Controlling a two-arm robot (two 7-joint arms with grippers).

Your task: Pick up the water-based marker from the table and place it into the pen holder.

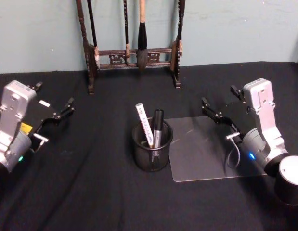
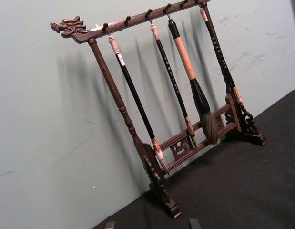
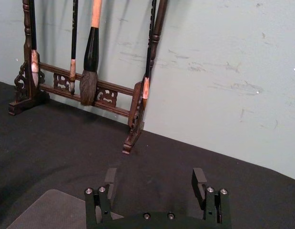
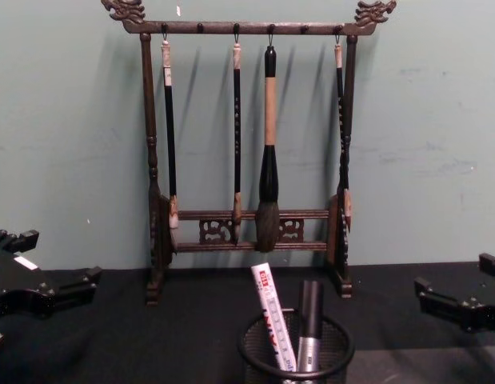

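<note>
Two markers [image 1: 145,124] upright in pen holder [image 1: 152,154], brush rack [image 1: 134,55] behind, both end effectors [image 1: 71,102] [image 1: 204,102] released, well apart.

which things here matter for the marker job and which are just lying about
Job: round black wire-mesh pen holder; white marker and black-capped silver marker standing in it.

Lying about: dark wooden brush rack with hanging brushes; clear plastic sheet; both grippers, left, right, idle.

The pen holder [image 1: 152,153], a round black wire-mesh cup with a solid rim, stands upright on the black worktop [image 1: 91,192] at centre frame in the head view. Inside it, a white water-based marker [image 1: 144,124] with red lettering leans left, beside an upright black-capped, silver-barrelled marker [image 1: 158,128].
</note>
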